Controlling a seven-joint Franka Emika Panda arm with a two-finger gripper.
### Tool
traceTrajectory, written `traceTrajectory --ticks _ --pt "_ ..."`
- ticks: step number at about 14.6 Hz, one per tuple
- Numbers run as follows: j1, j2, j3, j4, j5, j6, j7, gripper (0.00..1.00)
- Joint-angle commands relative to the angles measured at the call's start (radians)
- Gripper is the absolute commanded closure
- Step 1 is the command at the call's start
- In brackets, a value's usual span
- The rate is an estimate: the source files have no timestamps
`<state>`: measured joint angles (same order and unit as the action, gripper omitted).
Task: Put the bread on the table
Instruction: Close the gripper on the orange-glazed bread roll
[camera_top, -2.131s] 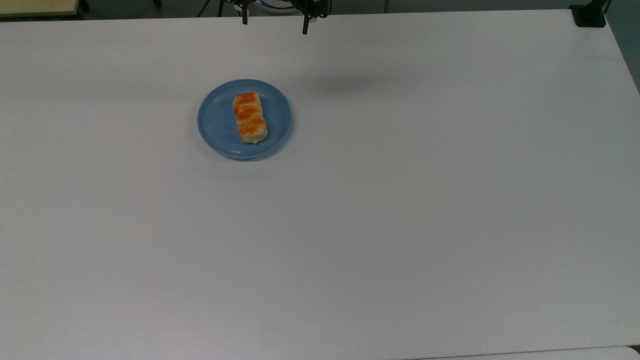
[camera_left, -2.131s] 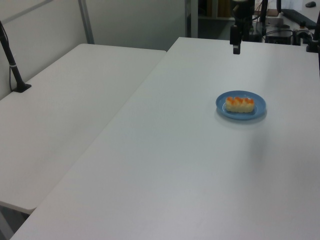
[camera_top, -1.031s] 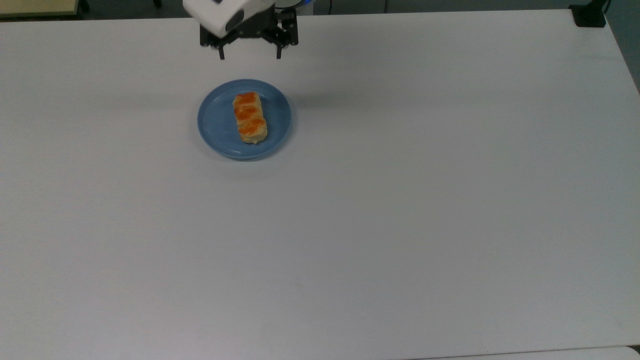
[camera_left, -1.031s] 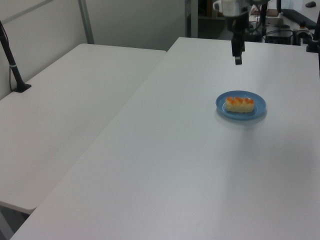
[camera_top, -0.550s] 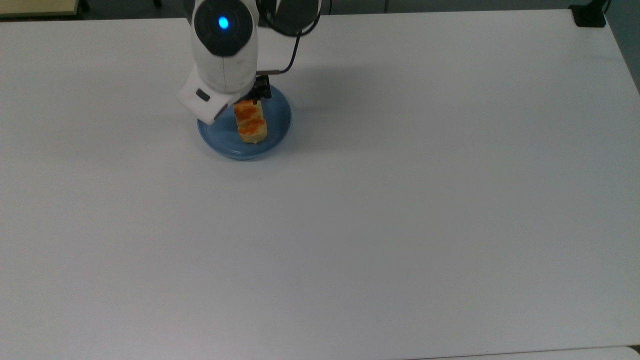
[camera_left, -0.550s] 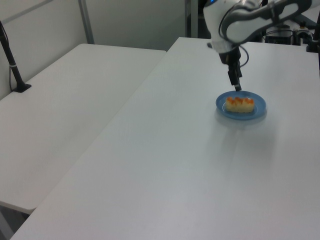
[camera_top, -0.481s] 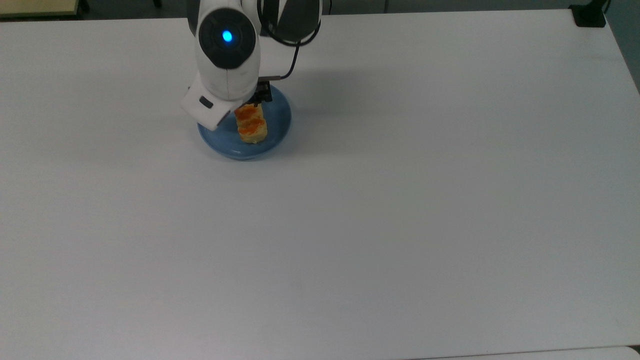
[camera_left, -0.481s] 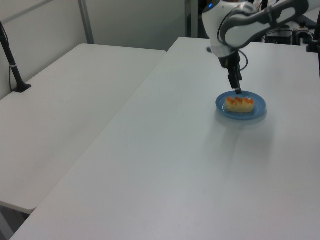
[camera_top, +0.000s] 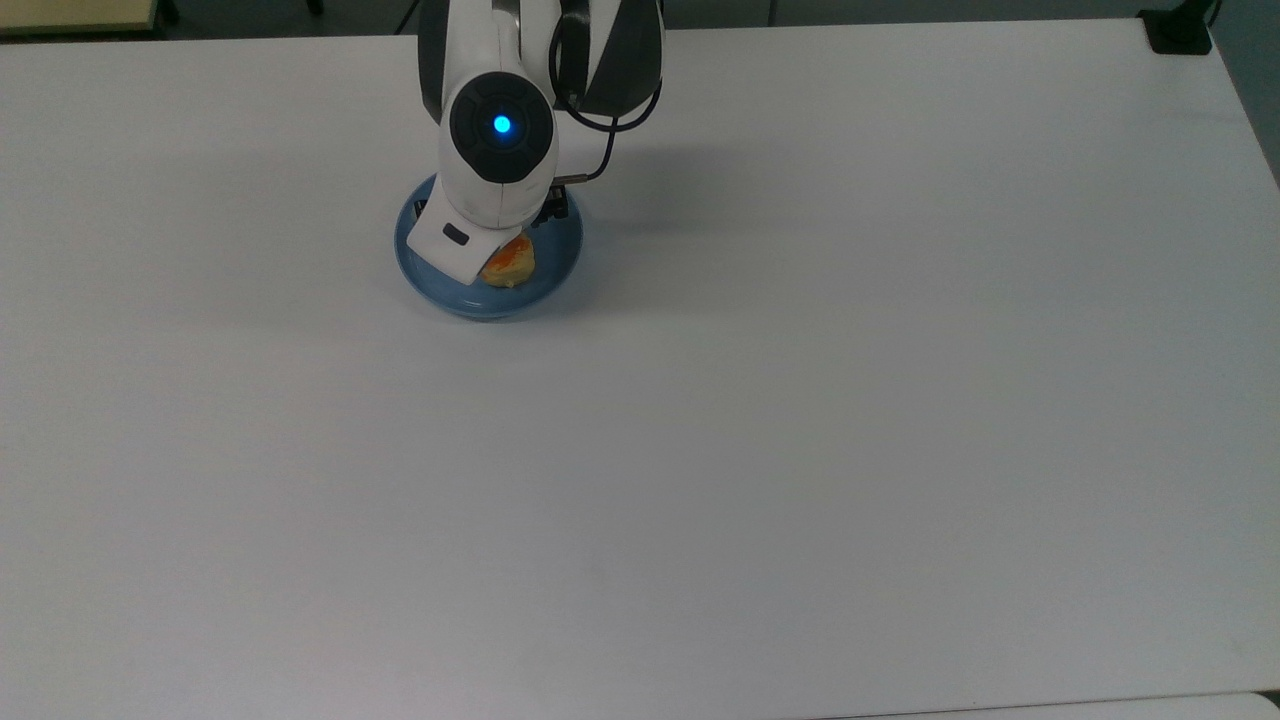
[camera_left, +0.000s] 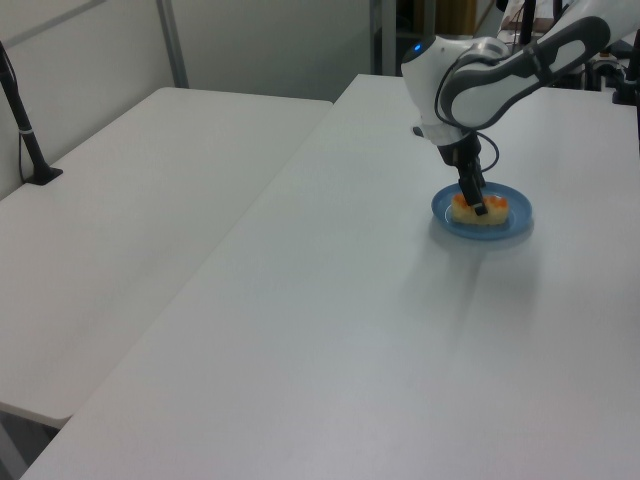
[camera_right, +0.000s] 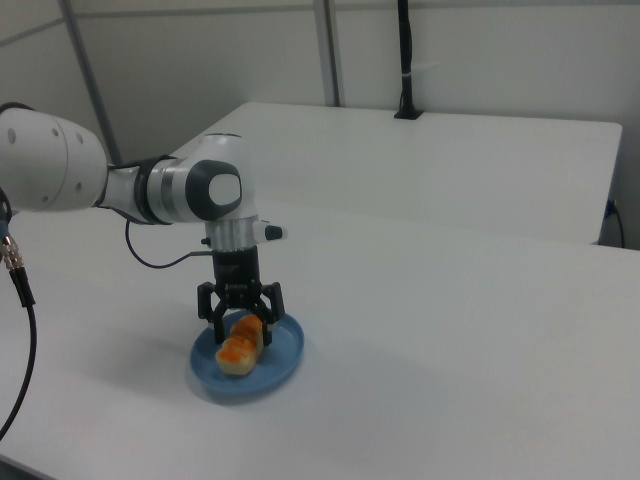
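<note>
1. Your bread (camera_right: 240, 345) lies on the plate (camera_right: 283, 365), long side across the jaws' span, so they can pinch its narrow width.
2. Gripper (camera_right: 240, 322) is down over the bread's middle, jaws open, one finger each side.
3. Bare worktop (camera_top: 800, 400) all around the plate: room to set it down.

Claw (camera_left: 477, 207) low over the bread (camera_left: 480, 208) on a blue plate (camera_left: 510, 226), white table (camera_left: 330, 330) beneath

A plain white table (camera_top: 800, 400) carries a round blue plate (camera_top: 560, 262) near the top view's upper left
</note>
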<state>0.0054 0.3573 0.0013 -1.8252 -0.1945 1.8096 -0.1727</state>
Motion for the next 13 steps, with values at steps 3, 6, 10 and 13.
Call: traceTrajectory --ticks 3,6,10,13 --pt "0.005 -0.015 0.0 -0.039 -0.022 0.036 -0.014 0.58" --pt "0.007 -0.035 0.002 -0.017 -0.02 -0.019 -0.016 0.69" --pt "0.002 -0.024 0.002 0.162 0.015 -0.084 -0.001 0.7" --pt "-0.002 0.021 -0.003 0.292 0.09 -0.072 0.012 0.69"
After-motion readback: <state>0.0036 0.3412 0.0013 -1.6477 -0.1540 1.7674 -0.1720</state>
